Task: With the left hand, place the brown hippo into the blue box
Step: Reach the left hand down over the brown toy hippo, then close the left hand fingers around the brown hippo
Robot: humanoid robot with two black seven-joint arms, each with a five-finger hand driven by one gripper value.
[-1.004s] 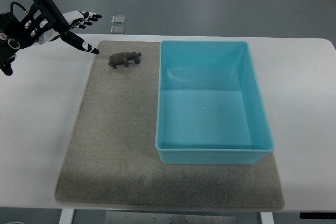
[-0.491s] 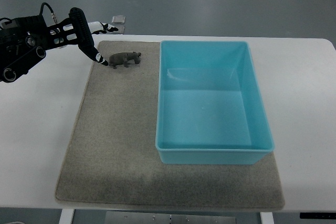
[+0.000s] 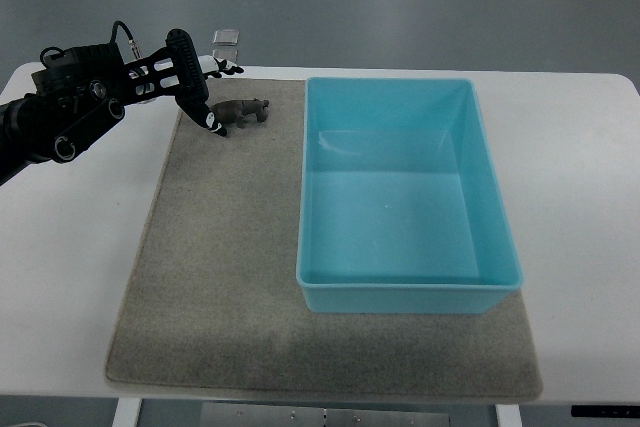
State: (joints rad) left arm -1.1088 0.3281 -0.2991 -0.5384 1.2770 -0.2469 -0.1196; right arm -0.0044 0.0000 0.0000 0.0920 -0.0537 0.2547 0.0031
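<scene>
On the mat (image 3: 220,277), brown hippo (image 3: 243,111) stands upright.

single top view, steep downward look (robot's side), whole table (image 3: 580,147) framed

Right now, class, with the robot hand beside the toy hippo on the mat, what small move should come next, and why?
Probably close the fingers around the brown hippo. The left robot hand is at the toy's left end, fingers spread, one fingertip just at its rear, so nothing is gripped yet. The hippo stands on the grey mat, outside the blue box, so a firm grasp should come before lifting.
</scene>
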